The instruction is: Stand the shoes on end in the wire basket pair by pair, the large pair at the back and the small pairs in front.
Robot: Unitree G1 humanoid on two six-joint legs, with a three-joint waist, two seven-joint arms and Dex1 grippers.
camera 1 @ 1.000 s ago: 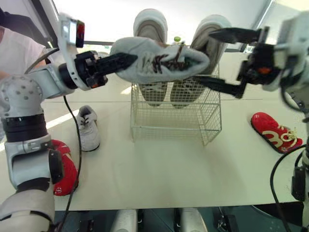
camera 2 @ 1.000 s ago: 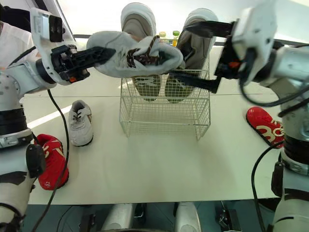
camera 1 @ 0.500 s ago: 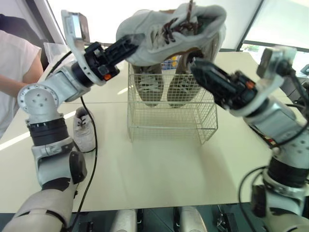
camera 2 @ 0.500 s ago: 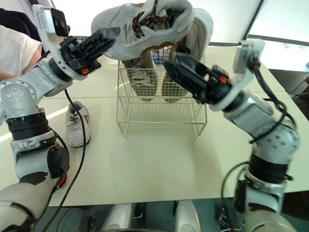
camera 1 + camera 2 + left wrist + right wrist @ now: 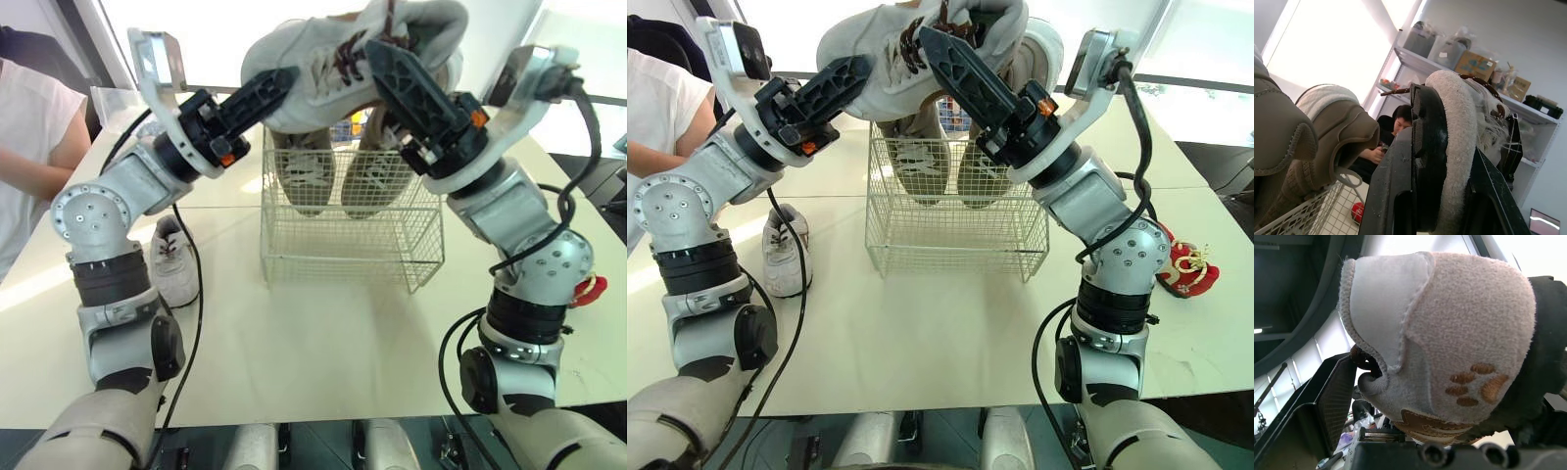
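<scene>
**Now our left end effector grips one grey shoe above the wire basket**

We see the grey shoe (image 5: 328, 54), with its brown laces, held in the air over the wire basket (image 5: 343, 250) and lying roughly level, clear of the basket's rim. Our left end effector (image 5: 279, 83) is closed on one end of it; in the left wrist view the two black fingers (image 5: 1425, 147) press on either side of the shoe's edge. Our right end effector (image 5: 387, 69) is closing on the other end, one finger lying across the laces, and the right wrist view shows the suede toe with its brown paw print between the fingers.

Inside the basket, at the back, the large beige pair (image 5: 306, 174) stands on end, side by side. A small white shoe (image 5: 176, 264) lies on the table (image 5: 323, 343) to the left of the basket, apart from it. A red shoe (image 5: 1185, 266) lies on the table's right side, beside our right arm. A person in a white top (image 5: 29, 137) stands at the left edge of the table.
</scene>
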